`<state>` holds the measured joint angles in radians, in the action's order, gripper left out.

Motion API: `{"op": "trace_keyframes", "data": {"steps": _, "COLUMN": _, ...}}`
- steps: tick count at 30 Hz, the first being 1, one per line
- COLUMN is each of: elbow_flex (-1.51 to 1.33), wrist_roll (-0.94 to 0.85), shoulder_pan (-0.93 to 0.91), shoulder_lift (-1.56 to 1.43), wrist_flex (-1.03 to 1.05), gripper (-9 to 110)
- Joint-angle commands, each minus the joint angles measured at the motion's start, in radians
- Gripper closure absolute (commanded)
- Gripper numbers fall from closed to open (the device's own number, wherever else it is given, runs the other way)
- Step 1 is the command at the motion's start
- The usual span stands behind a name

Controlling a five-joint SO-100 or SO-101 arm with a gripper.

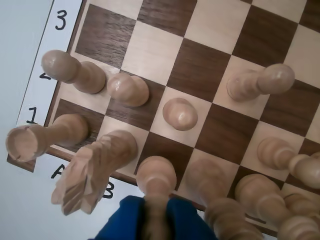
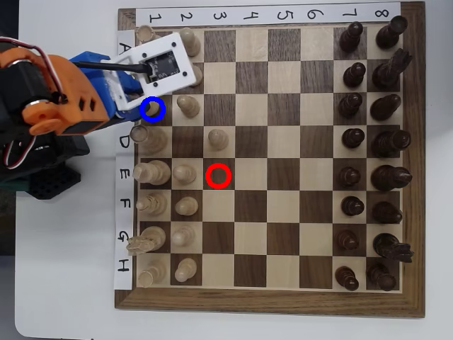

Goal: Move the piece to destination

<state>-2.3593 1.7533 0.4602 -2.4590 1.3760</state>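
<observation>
The piece (image 1: 156,175), pale cream with a rounded head, is held over the dark destination square (image 1: 162,150) beside the pale knight (image 1: 95,172). In the wrist view my blue gripper (image 1: 155,220) sits at the bottom edge, its fingers (image 1: 120,220) pressed against both sides of the piece's upper part. In the overhead view the piece (image 2: 149,110) shows inside the blue ring over the destination square (image 2: 164,119), column 1, row C. The gripper (image 2: 145,103) is mostly hidden there under the white wrist board (image 2: 163,64).
Pale pieces crowd columns 1 and 2 around the gripper, such as the rook (image 1: 45,137) and a pawn (image 1: 180,114). A lone pale pawn (image 2: 219,139) stands in column 3. A red ring (image 2: 219,176) marks a dark square. Dark pieces (image 2: 371,142) fill the right side.
</observation>
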Motion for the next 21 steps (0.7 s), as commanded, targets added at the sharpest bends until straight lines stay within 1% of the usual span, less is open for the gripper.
{"op": "trace_keyframes", "data": {"steps": 1, "elbow_flex": -0.006, "wrist_roll": 0.41, "shoulder_pan": -0.035, "shoulder_lift": 0.032, "wrist_flex": -0.094, "gripper": 101}}
{"op": "trace_keyframes", "data": {"steps": 21, "elbow_flex": -0.075, "wrist_roll": 0.379, "shoulder_pan": -0.063, "shoulder_lift": 0.057, "wrist_flex": -0.152, "gripper": 101}}
